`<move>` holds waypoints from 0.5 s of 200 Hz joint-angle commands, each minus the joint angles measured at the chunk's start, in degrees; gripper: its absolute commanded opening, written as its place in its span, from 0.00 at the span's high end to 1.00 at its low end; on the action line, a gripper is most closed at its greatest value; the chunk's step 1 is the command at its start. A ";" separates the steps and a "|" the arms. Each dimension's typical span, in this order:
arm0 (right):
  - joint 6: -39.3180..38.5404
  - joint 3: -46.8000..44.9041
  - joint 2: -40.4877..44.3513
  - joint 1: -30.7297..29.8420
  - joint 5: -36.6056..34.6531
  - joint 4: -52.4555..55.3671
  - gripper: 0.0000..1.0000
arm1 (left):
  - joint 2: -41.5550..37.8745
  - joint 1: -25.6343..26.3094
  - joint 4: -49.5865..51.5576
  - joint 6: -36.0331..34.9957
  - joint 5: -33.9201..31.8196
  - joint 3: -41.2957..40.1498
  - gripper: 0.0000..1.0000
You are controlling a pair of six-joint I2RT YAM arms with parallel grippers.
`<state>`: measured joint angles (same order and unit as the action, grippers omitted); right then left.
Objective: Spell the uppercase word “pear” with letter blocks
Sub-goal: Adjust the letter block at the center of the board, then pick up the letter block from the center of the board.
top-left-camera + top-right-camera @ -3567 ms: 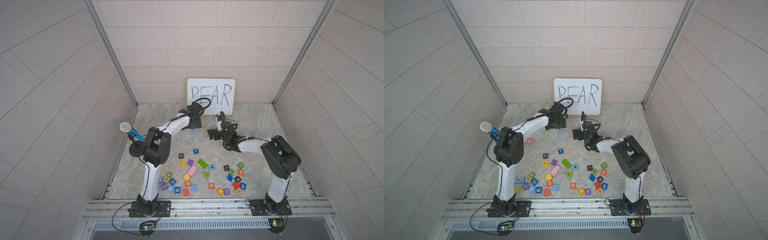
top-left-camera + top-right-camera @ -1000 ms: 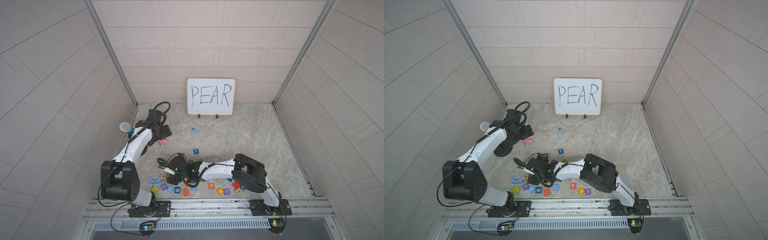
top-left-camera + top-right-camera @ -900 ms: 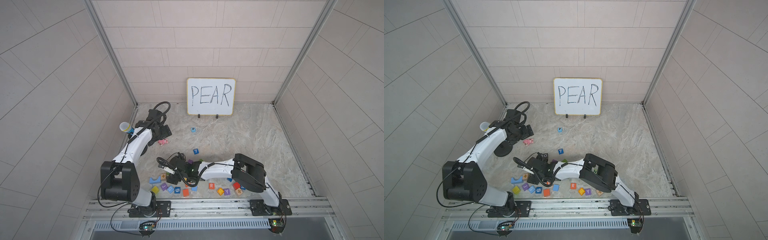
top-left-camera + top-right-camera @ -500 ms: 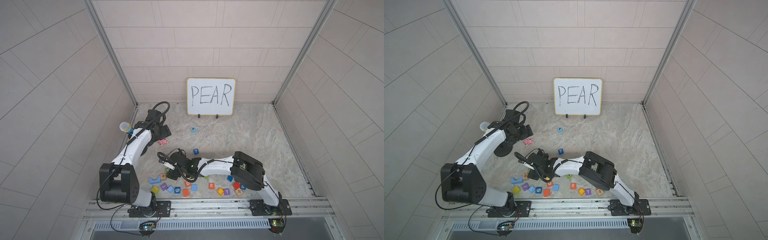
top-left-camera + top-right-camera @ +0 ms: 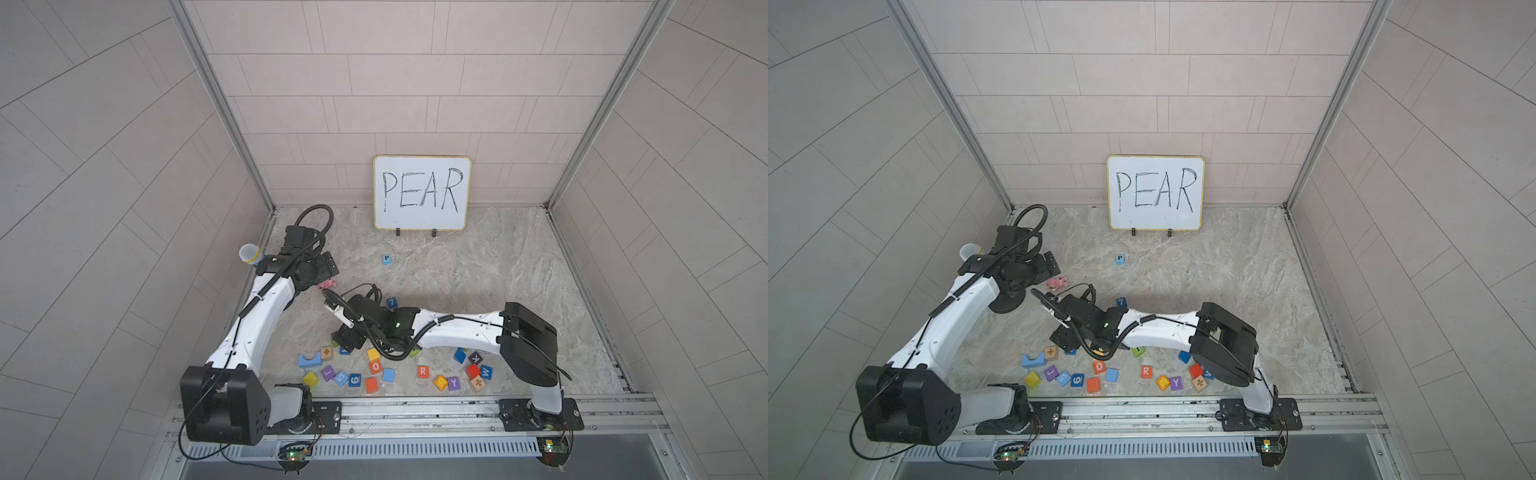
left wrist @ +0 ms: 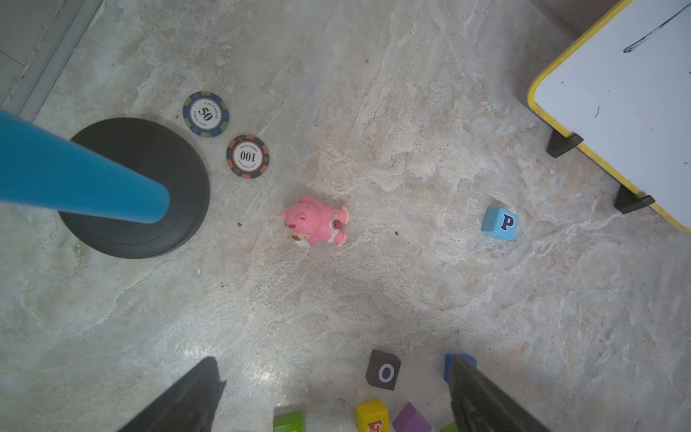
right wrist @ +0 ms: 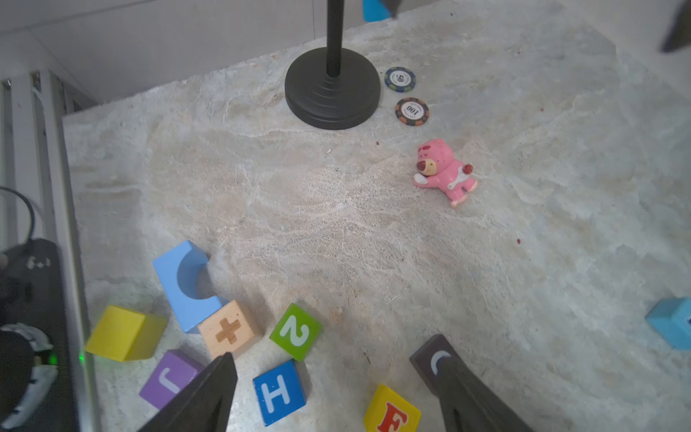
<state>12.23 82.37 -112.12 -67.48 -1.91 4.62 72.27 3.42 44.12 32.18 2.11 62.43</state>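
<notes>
Both arms have withdrawn from the whiteboard (image 5: 422,193) since the earliest frames. Left hand (image 5: 326,268): positioned at centre-left of both top views, above a pink bear figure (image 6: 316,220); its fingers (image 6: 187,404) stand wide apart and hold nothing. Right hand (image 5: 347,340): swung down to the upper left edge of the block pile in the lower centre; its fingers (image 7: 202,404) are wide apart, with nothing gripped. In the right wrist view the yellow E block (image 7: 390,413) lies on the bench (image 7: 336,224) between the two fingers, nearer the finger that overlaps a dark O block (image 7: 426,355). The light-blue P block (image 5: 387,259) stands alone slightly below frame centre, just below the whiteboard, well apart from both hands. The orange R block (image 5: 423,371) sits at lower centre, right of the right hand and apart from it.
</notes>
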 commanded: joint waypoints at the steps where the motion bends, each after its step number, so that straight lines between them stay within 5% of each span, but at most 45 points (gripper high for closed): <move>1: 10.41 0.12 1.10 -0.06 -2.24 7.14 0.17 | -2.62 -0.83 0.81 0.60 -1.09 -2.58 0.01; 100: 20.53 1.79 -1.00 1.68 -6.38 14.01 0.32 | -4.87 -2.21 1.48 2.01 1.45 -7.50 0.01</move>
<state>29.47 82.54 -111.96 -66.72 -7.38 16.60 67.59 1.61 44.93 33.67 2.98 55.27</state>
